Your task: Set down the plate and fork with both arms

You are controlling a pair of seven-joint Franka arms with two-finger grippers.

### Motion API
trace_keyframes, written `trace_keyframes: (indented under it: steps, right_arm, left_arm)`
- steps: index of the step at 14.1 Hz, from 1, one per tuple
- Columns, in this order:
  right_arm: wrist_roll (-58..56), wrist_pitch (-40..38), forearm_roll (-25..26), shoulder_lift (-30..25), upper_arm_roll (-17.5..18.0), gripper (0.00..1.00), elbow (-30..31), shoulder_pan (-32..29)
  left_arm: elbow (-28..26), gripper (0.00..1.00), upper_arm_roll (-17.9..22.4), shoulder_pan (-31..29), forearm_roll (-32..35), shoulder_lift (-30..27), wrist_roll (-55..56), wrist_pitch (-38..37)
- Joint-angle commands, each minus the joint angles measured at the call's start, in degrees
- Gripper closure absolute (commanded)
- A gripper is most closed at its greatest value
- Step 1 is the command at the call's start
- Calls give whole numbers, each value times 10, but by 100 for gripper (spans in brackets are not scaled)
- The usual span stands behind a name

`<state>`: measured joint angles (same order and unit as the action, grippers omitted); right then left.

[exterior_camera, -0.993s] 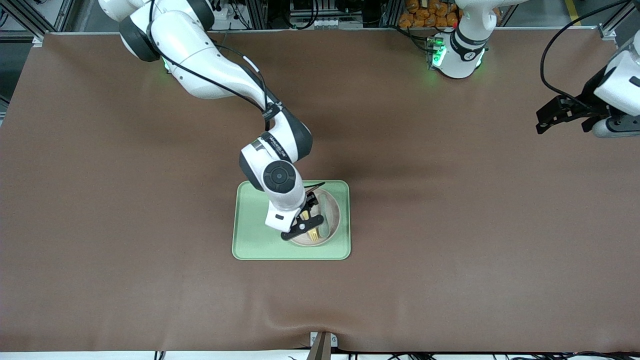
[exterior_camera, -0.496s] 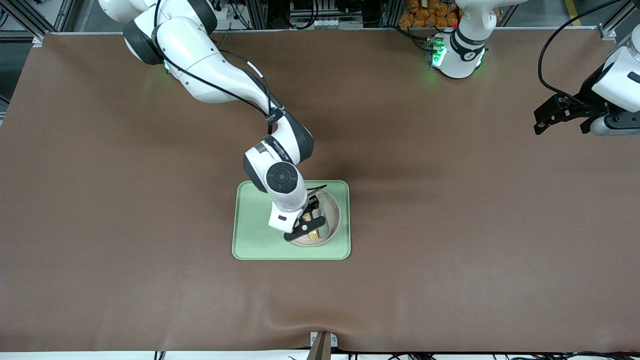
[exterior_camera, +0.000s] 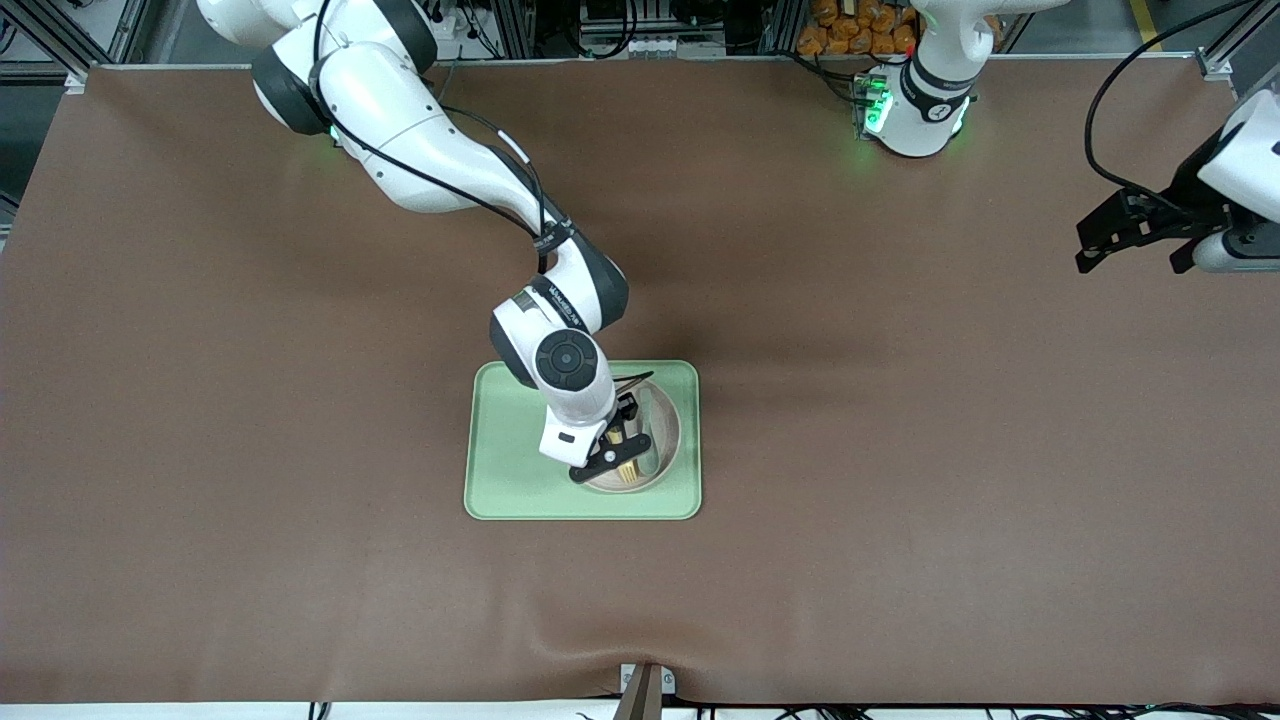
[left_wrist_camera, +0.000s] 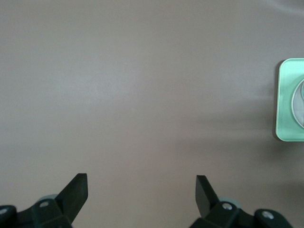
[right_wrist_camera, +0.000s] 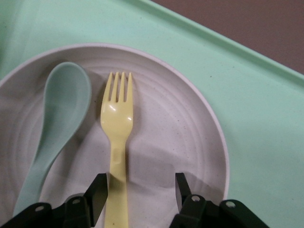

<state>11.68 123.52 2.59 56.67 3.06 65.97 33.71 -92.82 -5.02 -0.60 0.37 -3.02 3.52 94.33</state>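
Observation:
The pale beige-pink plate sits on the light green tray. The yellow fork lies flat in the plate beside a grey-green spoon. Its tines show in the front view. My right gripper is low over the plate and open. In the right wrist view, the gripper straddles the fork's handle, which lies close against one finger. My left gripper is open and empty, held over bare table at the left arm's end, where it waits.
The tray lies mid-table on a brown mat. A corner of the tray shows at the edge of the left wrist view. A metal bracket sits at the table edge nearest the front camera.
The right arm has shifted slightly over the plate, its wrist a little closer to the tray. The left gripper has wavered a little at its end of the table.

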Motion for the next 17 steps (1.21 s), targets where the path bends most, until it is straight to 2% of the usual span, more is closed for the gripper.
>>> trace_keyframes:
  steps: [1,2,4,13,14,15,17]
  right_arm:
    - [14,8,11,2,1,38,1,3]
    - [14,8,12,2,1,40,1,3]
    - [14,8,14,2,1,50,1,9]
    - [34,8,14,2,1,70,1,14]
    - [35,8,14,2,1,77,1,14]
    - [40,8,12,2,1,99,0,14]
    - [54,8,13,1,1,99,-1,14]
  left_arm:
    - [40,0,12,12,5,22,-10,-32]
    - [46,0,18,14,5,22,-11,-36]
    - [46,0,39,29,5,22,-12,-38]
    - [44,0,40,21,3,10,-12,-37]
    - [45,0,39,21,3,10,-12,-37]
    - [46,0,39,21,-3,9,-11,-36]
    - [46,0,39,21,-4,9,-9,-30]
